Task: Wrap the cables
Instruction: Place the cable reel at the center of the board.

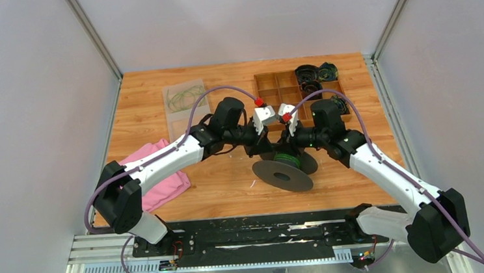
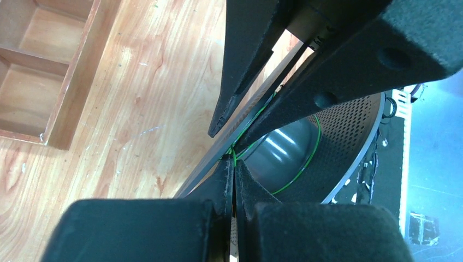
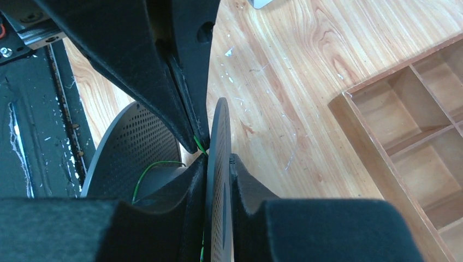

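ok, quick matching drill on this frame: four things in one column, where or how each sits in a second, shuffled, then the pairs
Column 1
1. pink cloth
2. wooden tray
3. left gripper
4. spool

Column 2
A. in the middle, one flange between the fingers of the right gripper
B. far side, right of centre
C. near side, left
D. shut on the thin green cable

Pairs: 1-C, 2-B, 3-D, 4-A
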### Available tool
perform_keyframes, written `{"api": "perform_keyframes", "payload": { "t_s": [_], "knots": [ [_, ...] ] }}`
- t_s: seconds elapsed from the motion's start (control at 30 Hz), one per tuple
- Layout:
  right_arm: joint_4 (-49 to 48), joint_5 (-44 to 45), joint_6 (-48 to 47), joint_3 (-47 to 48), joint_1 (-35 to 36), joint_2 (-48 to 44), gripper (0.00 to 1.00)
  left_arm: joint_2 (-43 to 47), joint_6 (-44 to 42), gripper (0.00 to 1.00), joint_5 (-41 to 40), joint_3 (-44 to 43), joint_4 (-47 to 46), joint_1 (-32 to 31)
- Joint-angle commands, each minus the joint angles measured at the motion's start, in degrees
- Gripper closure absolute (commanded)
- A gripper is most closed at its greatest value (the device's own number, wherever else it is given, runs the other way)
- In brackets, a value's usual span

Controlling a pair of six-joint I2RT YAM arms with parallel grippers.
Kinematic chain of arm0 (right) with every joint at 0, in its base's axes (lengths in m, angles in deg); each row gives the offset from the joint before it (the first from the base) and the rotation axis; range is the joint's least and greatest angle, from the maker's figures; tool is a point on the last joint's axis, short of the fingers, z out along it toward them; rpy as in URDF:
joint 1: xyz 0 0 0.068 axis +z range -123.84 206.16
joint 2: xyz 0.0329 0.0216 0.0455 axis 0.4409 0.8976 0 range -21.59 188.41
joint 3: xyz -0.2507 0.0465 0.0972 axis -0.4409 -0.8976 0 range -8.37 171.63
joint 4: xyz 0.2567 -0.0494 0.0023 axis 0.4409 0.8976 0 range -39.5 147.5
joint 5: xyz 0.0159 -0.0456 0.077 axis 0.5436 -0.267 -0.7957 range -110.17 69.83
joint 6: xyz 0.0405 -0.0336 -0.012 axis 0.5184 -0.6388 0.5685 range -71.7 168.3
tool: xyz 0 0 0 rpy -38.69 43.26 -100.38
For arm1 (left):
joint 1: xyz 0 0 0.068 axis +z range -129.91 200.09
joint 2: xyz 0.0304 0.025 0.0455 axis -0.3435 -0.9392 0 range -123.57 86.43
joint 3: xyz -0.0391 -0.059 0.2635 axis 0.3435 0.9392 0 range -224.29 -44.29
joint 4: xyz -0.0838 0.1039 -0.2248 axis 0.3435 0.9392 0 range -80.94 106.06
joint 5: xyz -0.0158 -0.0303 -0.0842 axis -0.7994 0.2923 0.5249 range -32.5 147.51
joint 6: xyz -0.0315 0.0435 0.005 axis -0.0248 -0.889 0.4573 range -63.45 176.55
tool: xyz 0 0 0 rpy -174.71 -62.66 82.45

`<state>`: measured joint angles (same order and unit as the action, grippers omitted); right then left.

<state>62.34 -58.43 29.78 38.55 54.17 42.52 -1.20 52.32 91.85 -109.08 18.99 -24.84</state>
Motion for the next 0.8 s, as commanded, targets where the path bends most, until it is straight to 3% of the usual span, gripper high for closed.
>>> {"api": "perform_keyframes", "payload": {
  "t_s": [0.0, 0.23, 0.5, 0.6, 0.77],
  "knots": [
    [1.84, 2.71, -3.18, -1.02, 2.63, 0.07, 0.83, -0.31, 0.58, 1.00, 1.90, 1.18, -1.36, -0.95],
    [2.90, 2.58, -5.20, -0.59, 3.15, -0.05, 0.99, -0.59, 0.94, 0.96, 2.64, 2.25, -2.58, -0.95],
    [5.93, 0.78, -7.77, 1.06, 3.15, 0.20, 0.99, 0.39, -0.11, 0.88, 3.38, 3.30, -3.89, -0.95],
    [6.73, -0.47, -8.28, 1.24, 3.19, 0.33, 0.99, 0.73, -0.46, 0.99, 3.35, 3.37, -4.16, -0.97],
    [7.05, -1.14, -7.85, 2.36, 3.19, 1.31, 0.99, 0.58, 0.04, 1.00, 3.90, 3.69, -5.72, -0.95]
  ]
}}
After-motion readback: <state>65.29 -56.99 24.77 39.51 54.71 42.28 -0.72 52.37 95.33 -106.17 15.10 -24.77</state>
